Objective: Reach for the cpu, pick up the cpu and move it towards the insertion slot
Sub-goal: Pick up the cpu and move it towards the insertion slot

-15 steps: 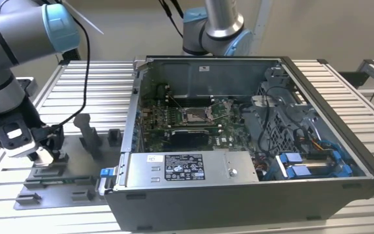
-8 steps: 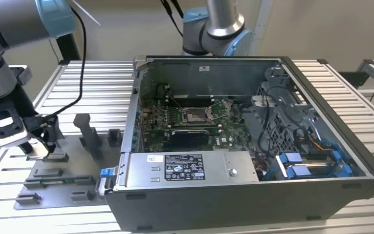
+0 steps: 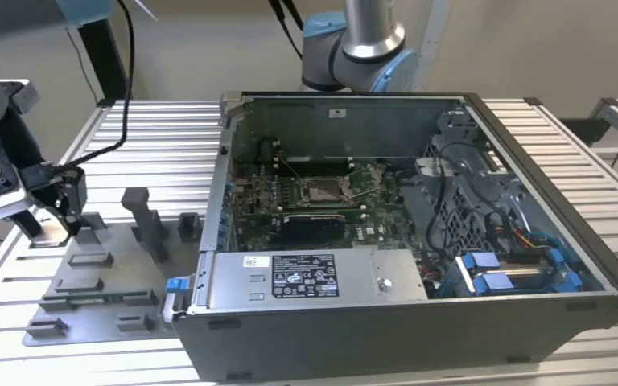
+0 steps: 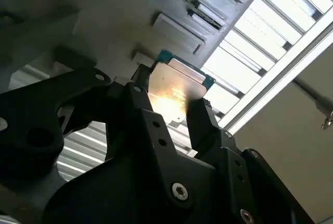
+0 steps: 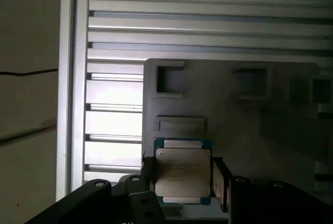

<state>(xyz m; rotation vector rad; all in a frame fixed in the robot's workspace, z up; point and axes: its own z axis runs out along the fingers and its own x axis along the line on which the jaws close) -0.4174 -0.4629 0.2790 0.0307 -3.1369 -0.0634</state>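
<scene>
1. First wrist view: the black gripper (image 5: 183, 183) clamps the cpu (image 5: 183, 172) by two opposite edges, pale face showing, over a grey fixture plate (image 5: 250, 130) on a slatted table (image 5: 208, 26).
2. Second wrist view: the gripper (image 4: 170, 104) pinches the glinting cpu (image 4: 174, 91).
3. Exterior view: the gripper (image 3: 46, 229) hangs over the fixture plate (image 3: 94, 277) at the exterior view's left, well apart from the insertion slot (image 3: 325, 190) inside the open computer case (image 3: 395, 322).

Wrist upright; gripper (image 3: 43, 229) points down, well clear of the computer case (image 3: 395, 330), on the exterior view's left of it. Both wrist views: black fingers (image 4: 204, 125) closed on opposite edges of the cpu (image 5: 182, 174).
</scene>
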